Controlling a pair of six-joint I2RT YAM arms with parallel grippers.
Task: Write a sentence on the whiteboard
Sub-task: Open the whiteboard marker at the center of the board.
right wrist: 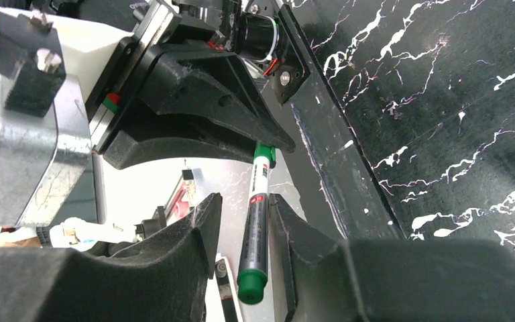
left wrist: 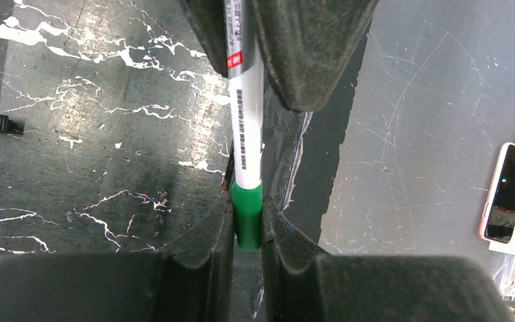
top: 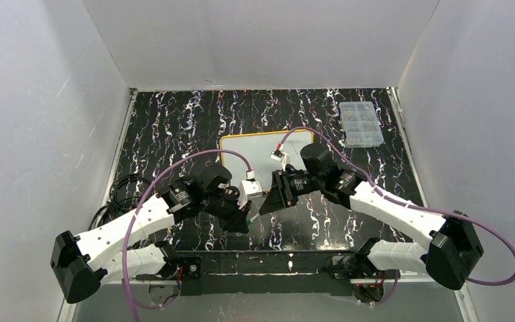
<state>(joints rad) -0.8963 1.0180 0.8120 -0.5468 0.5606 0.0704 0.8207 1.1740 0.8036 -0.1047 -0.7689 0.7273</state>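
Your left pincer (left wrist: 247,208) is clenched on the green end of the slim white marker (left wrist: 247,134). I cannot tell whether your right pincer (right wrist: 245,204) grips the barrel. The yellow-framed rectangular whiteboard (top: 248,144) lies on the black veined table (top: 174,121) just beyond both pincers. It is probably light and slick, so brace its frame.

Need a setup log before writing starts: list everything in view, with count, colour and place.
table: one, black with white veining, under everything.
whiteboard: one, white with yellow-orange frame, mid-table, partly hidden.
marker: one, white barrel, green ends, between the two grippers.
compartmented box: one, clear, far right of the table.
cables: one bundle, black, at the table's left edge.
small flat object: one, dark face, pinkish edge, right of the left wrist view; unidentifiable.
left gripper: one, black, shut on the marker's green end.
right gripper: one, black, fingers either side of the marker; grip unclear.
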